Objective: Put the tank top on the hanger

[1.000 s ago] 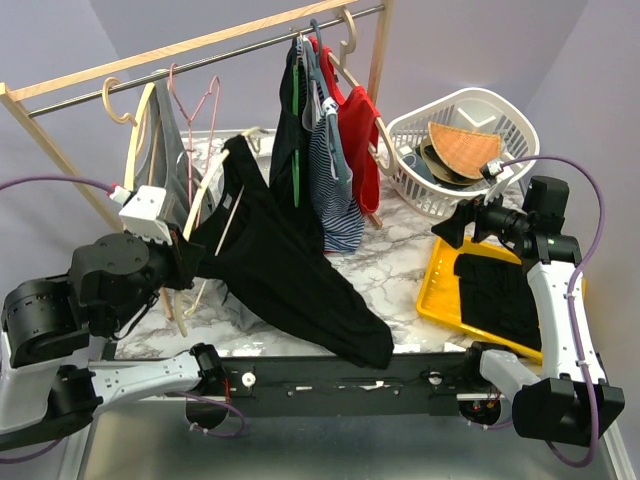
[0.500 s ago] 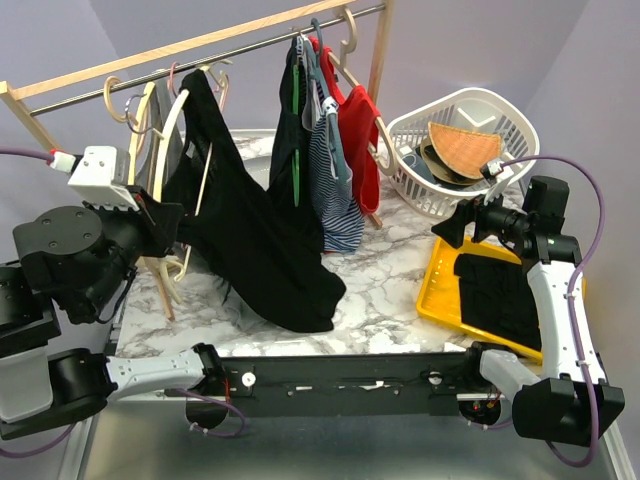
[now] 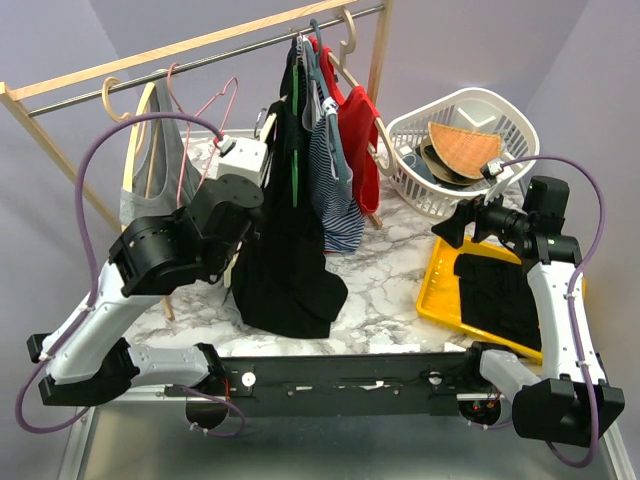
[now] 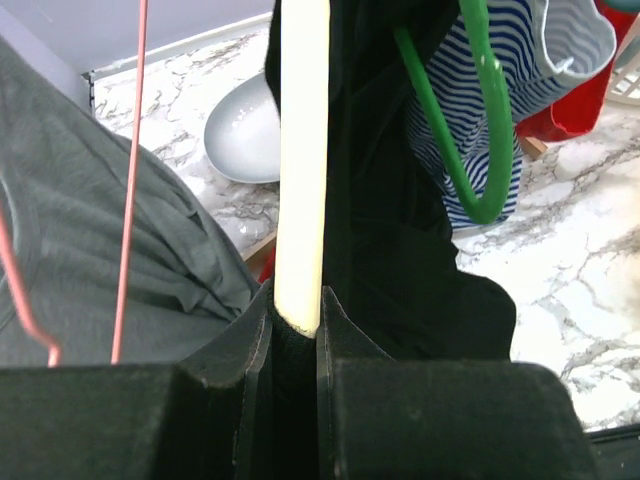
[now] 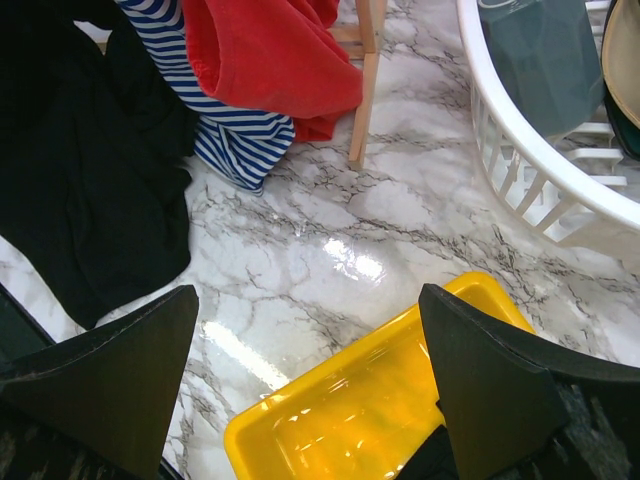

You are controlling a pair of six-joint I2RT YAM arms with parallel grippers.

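Left gripper (image 4: 298, 322): I clamp the slim cream wooden hanger (image 4: 303, 150). The plain black limp tank top (image 3: 287, 270) drapes from it, just beside the blue-striped top (image 3: 338, 215). My right gripper (image 5: 308, 300) is spread wide and empty.

Open over bare marble (image 3: 385, 275) between the hanging tank top (image 3: 285, 260) and the yellow tray (image 3: 438, 280) — blocked behind by striped top (image 3: 338, 205), red top (image 3: 360, 140) and rack post (image 3: 378, 70), far right by the white basket (image 3: 425, 190), left by the black tank top (image 3: 165, 165).
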